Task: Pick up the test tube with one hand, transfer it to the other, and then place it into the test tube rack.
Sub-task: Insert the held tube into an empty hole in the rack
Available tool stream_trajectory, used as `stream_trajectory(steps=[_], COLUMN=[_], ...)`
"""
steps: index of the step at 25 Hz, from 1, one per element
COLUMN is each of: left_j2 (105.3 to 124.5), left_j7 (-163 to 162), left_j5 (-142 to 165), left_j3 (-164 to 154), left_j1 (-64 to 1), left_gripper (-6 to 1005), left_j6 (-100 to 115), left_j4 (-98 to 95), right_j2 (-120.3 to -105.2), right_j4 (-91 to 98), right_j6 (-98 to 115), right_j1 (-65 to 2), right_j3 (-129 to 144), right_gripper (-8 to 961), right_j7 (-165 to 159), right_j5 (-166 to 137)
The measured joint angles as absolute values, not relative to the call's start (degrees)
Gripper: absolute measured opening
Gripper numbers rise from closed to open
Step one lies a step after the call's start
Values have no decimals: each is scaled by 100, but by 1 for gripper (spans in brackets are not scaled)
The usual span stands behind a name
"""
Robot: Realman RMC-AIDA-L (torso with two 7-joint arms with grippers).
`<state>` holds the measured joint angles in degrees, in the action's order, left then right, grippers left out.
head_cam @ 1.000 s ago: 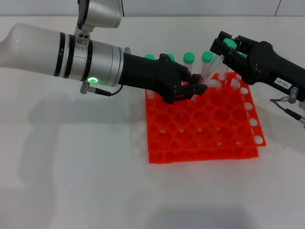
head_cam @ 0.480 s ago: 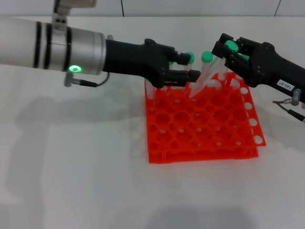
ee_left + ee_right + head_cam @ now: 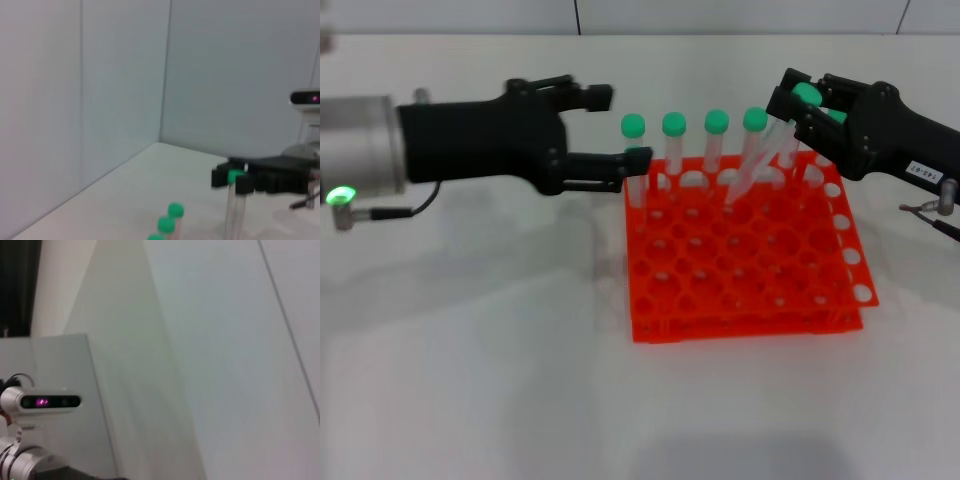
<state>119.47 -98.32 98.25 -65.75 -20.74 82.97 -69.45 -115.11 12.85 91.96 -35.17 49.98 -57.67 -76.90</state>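
My right gripper (image 3: 798, 104) clamps the test tube (image 3: 767, 152) over the test tube rack (image 3: 745, 260); my left gripper (image 3: 610, 128) sits left, fingers apart.

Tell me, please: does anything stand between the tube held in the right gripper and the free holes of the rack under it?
Nothing visible does. The right gripper holds the test tube tilted above the back row of the orange rack. Other green-capped tubes stand beside it in that row. The open left gripper is off to the rack's left.
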Motion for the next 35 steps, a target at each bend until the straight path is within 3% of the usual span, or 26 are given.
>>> stream_trajectory(steps=[7,12,19,35], left_j2=[11966,11960,11947,11934], left_j7=[-8253,-7132,-6555,-6290], left_j5=[8648,7888,7653,7692], left_j3=[-6656,-6618,-6479,-6061], left_j1=[-606,-104,41,11], left_gripper=[880,894,893,894], left_j6=[8060,8022,8014,8015], left_j4=[-6596,-5691,-4937,-4424], right_j2=[-11516,-11524,-11617,-11619], right_j4=[1447,1530,1532,1436], right_j6=[8903,8655,8195,7522], right_j1=[-3835,-4032,-4181,-4537], right_j3=[5469,5714,5794,7321], right_gripper=[251,250,251,250], right_j7=[-5816,-5818,-5763,-5671], right_j5=[-7691,-7690,-7604,-6414])
